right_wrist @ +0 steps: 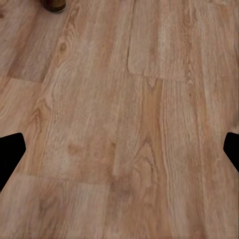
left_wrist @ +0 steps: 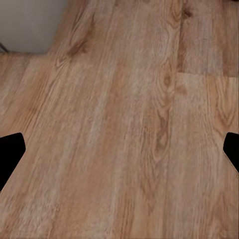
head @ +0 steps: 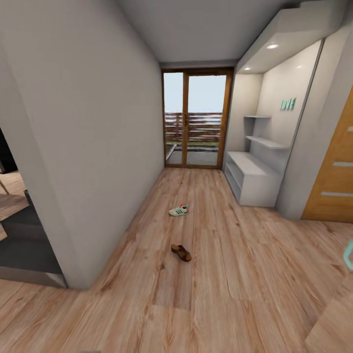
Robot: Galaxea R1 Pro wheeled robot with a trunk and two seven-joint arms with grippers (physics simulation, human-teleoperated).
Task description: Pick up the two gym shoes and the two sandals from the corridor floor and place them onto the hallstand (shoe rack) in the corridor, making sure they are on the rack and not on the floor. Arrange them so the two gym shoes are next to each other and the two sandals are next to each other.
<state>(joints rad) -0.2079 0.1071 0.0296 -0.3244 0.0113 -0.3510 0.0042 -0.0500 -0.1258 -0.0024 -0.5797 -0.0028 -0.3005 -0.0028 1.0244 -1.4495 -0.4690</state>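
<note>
Hallstand waits far right; one gym shoe lies well short of it on the corridor floor, one sandal nearer me. Both hands spread, unladen. I'd roll straight up, stopping beside the sandal.

We see a white lace-up gym shoe with green side stripes and a red-orange heel patch, and a dark-brown leather sandal with a tan sole. Both lie on light-brown wood-grain plank flooring streaked with darker knots. The shelved hallstand is pale grey; the glazed door's frame is orange-brown.
</note>
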